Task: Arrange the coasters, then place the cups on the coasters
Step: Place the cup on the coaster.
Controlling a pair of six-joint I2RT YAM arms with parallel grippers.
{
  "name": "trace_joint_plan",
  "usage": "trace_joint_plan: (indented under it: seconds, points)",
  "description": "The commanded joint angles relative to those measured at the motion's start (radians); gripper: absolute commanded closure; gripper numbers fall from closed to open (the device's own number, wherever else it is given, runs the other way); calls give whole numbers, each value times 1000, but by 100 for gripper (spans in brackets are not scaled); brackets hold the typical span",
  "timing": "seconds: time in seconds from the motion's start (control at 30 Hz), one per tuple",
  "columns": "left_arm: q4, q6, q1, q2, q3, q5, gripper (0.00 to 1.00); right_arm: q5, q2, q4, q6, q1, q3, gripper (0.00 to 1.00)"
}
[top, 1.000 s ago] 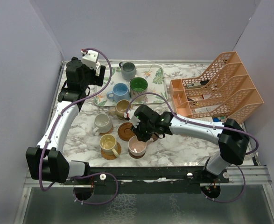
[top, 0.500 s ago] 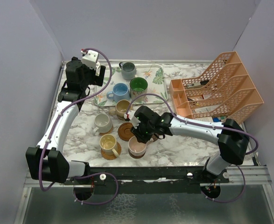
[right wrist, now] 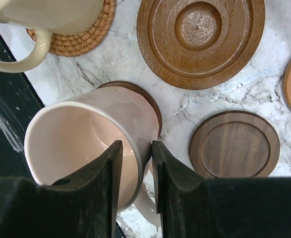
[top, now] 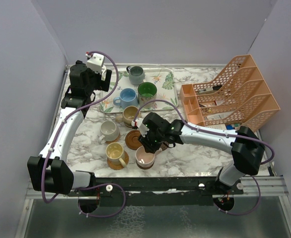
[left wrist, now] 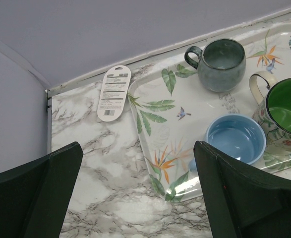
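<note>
A pink cup [right wrist: 76, 144] stands on a dark coaster [right wrist: 154, 106] near the front edge. My right gripper [right wrist: 137, 146] is opening at its wall, one finger inside and one outside; from above it is seen as right gripper [top: 149, 150] over the pink cup [top: 144, 158]. Beside it lie a grooved wooden coaster [right wrist: 200, 42] and a bare dark coaster [right wrist: 234, 146]. A yellow cup [top: 115, 151] sits on a woven coaster [right wrist: 86, 39]. My left gripper [left wrist: 138, 148] hangs open and empty over the tray's corner, near the light blue cup [left wrist: 236, 138], grey-blue cup [left wrist: 222, 64] and green cup [left wrist: 286, 106].
The leaf-patterned tray [top: 166, 101] lies at the back with three cups on it. A white cup [top: 108, 130] and a tan cup [top: 130, 114] stand on coasters in front of it. An orange mesh file rack [top: 229, 94] fills the right side. A paper tag [left wrist: 114, 92] lies by the back wall.
My right gripper has barely moved, and the pink cup is still on the dark coaster. The left arm has not moved.
</note>
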Motion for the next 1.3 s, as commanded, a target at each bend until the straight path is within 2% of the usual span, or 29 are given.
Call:
trace_joint_plan:
  seconds: [0.0,0.23,0.5,0.63,0.87,1.07,1.1,1.27]
  points:
    - [26,10,9,-11,-6,16,1,-50,-16,11,23,11,-6,69]
    - [29,13,10,-10,-12,16,1,-46,-14,1,27,11,6,66]
    - [26,23,10,-10,-14,31,1,-1,-41,-13,2,10,30,52]
    - [16,27,11,-3,-13,61,1,28,-65,-23,-18,4,66,48]
    - [15,81,10,12,-29,165,1,106,-101,-37,-70,-10,160,46]
    - [22,108,9,65,-20,306,1,100,-132,12,-98,-144,217,46]
    - [45,92,8,117,-1,329,2,109,-116,64,-120,-228,270,46]
    - [57,107,-5,196,35,373,6,96,-65,97,-115,-338,340,46]
